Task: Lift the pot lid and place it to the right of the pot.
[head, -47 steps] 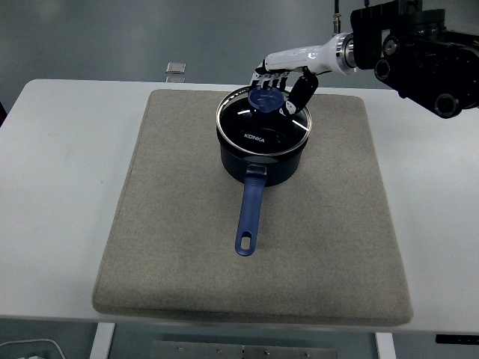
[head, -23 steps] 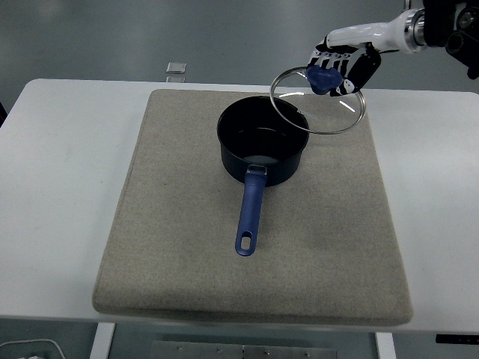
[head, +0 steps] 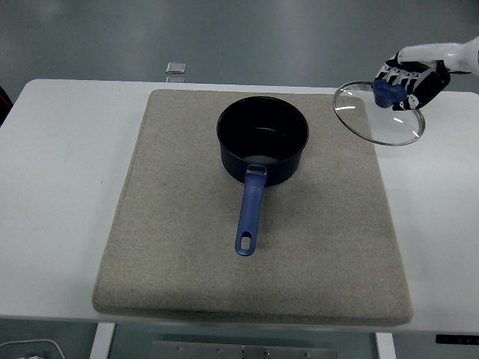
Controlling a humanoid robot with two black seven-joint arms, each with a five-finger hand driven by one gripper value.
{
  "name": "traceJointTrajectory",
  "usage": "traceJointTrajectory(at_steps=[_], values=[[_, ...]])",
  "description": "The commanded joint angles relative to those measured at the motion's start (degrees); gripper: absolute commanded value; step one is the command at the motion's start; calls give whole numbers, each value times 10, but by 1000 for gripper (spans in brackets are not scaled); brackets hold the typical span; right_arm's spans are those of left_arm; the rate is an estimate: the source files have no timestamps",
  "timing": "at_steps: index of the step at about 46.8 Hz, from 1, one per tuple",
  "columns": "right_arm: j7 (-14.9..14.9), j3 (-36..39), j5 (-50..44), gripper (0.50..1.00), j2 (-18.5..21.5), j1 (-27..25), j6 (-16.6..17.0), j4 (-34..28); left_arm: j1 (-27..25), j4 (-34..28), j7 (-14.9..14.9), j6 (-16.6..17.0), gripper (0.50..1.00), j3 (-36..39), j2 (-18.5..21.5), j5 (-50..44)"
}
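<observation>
The pot lid has just come off the pot. A second ago it sat on the rim; half a second ago I had it tilted above the pot's far right side; now it hangs over the tabletop's far right corner, past the grey mat's right edge, clear of the pot. By my reckoning the lift is done and only the set-down remains. My right hand has its fingers curled tight round the lid's blue knob, carrying the glass tilted toward me. I see no left arm.
</observation>
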Motion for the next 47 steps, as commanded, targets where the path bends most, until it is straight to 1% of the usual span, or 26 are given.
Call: traceJointTrajectory(at_steps=[1, 17, 26, 32, 34, 36, 38, 40, 44, 46, 47], values=[[1, 3, -1, 541, -2, -12, -1, 0, 0, 0, 0, 0, 1000, 0, 0, 0], [1, 0, -9, 541, 12, -56, -36, 1, 0, 0, 0, 0, 1000, 0, 0, 0], [0, -2, -9, 543, 36, -68, -51, 0, 0, 0, 0, 0, 1000, 0, 0, 0], [-1, -3, -11, 560, 50, -76, -57, 0, 0, 0, 0, 0, 1000, 0, 0, 0], [-1, -2, -15, 580, 54, -77, -60, 0, 0, 0, 0, 0, 1000, 0, 0, 0], [-1, -3, -18, 615, 56, -80, -62, 0, 0, 0, 0, 0, 1000, 0, 0, 0], [-1, -3, -18, 660, 57, -83, -63, 0, 0, 0, 0, 0, 1000, 0, 0, 0], [-1, -3, -18, 717, 57, -84, -64, 0, 0, 0, 0, 0, 1000, 0, 0, 0], [-1, -4, -18, 780, 57, -86, -63, 0, 0, 0, 0, 0, 1000, 0, 0, 0], [-2, -4, -18, 821, 57, -87, -63, 0, 0, 0, 0, 0, 1000, 0, 0, 0], [-2, -4, -18, 852, 57, -87, -63, 0, 0, 0, 0, 0, 1000, 0, 0, 0]])
